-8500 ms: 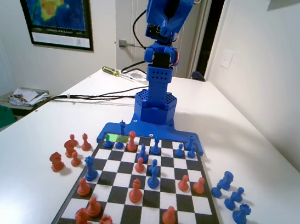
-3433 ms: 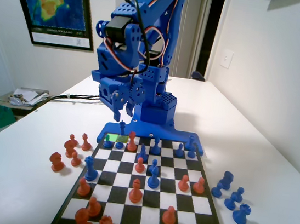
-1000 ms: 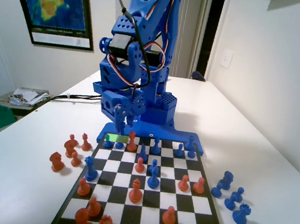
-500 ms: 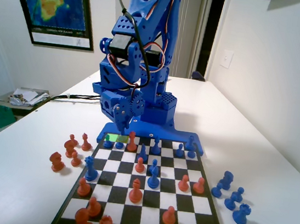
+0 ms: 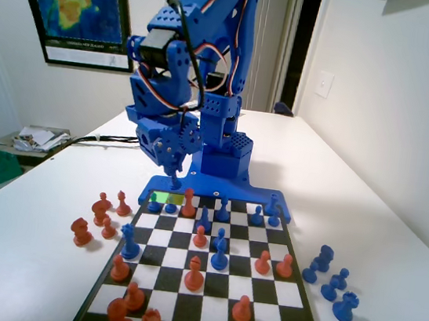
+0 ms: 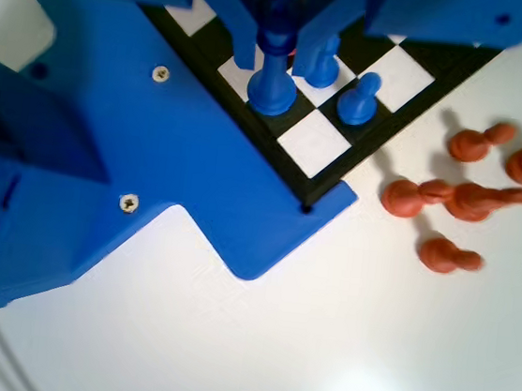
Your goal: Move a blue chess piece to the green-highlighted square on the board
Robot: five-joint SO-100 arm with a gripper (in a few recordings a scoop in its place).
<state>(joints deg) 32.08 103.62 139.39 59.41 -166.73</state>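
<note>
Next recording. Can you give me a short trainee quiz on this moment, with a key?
1. True or false: in the wrist view, the jaws of the blue two-finger gripper stand on either side of the tall slim blue plastic chess piece.
2. In the wrist view, where is the cluster of orange-red chess pieces?
A. On the white table, off the corner of the black-and-white chequered board
B. On the board's squares
C. Between the jaws
3. Fill in: in the fixed view, the bright green-highlighted square is in the board's ____ row, on the side where the blue arm stands.

Key: 1 true; 2 A; 3 far.
</note>
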